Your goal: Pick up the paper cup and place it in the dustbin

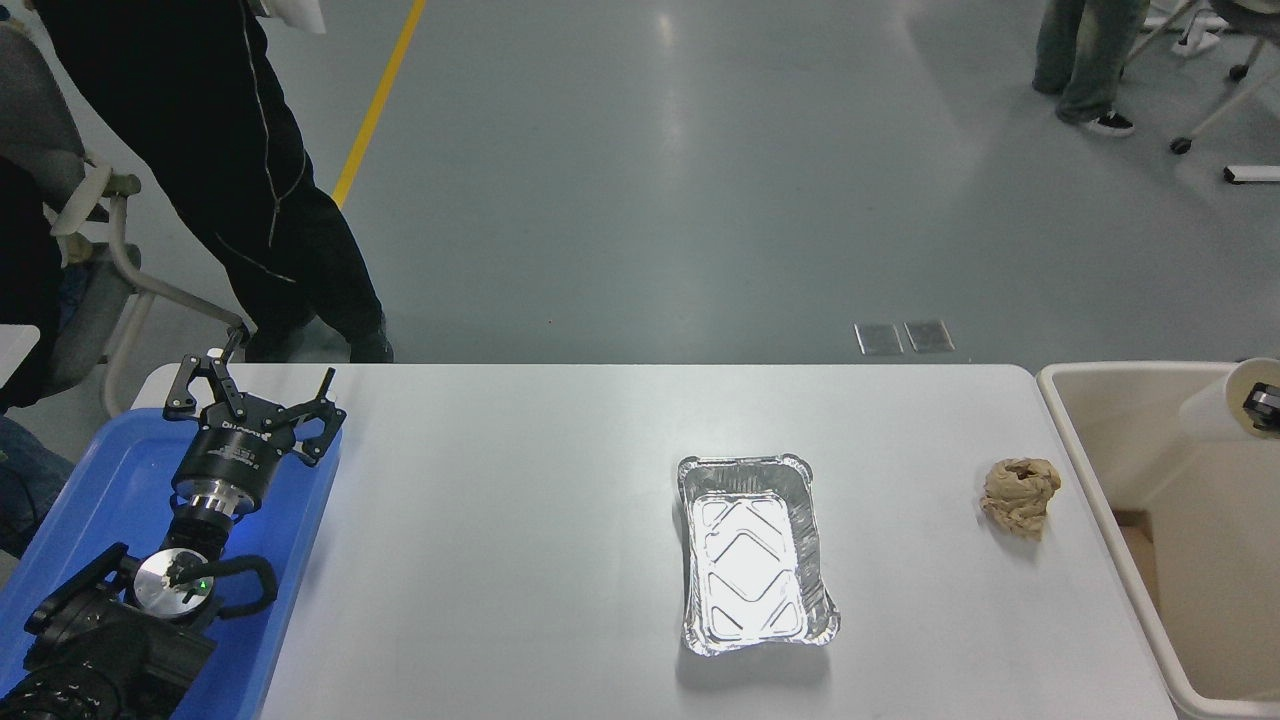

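Gripping the paper cup [1215, 405] at the far right edge of the frame, the right gripper [1262, 403] shows only as a small black piece at the cup's mouth; most of it is cut off by the frame, but it looks clenched on the rim, since the cup hangs tilted in the air with nothing else under it. Cup sits over the dustbin [1100, 480], inside the outline of its rim, near the upper right corner of the bin, mouth toward the right edge, base toward the left.

Risks from here, as I judge them: the hold is on the rim only, so the thin paper wall could crumple or slip out before a clean drop. A release right here should land inside; the cup is light and tapered, though, so it could bounce off the bin wall or catch on the thick rim. The gripper being mostly out of frame means the release itself may be hard to confirm.

Paper wad [1020, 495] lies on the table [500, 550] just left of the bin rim, apart from the cup. Foil tray [758, 555] sits centre frame. Left gripper [250, 412] is parked at lower left over the blue tray [120, 480], fingers spread, nothing in it. A person [230, 170] stands at upper left, well away.
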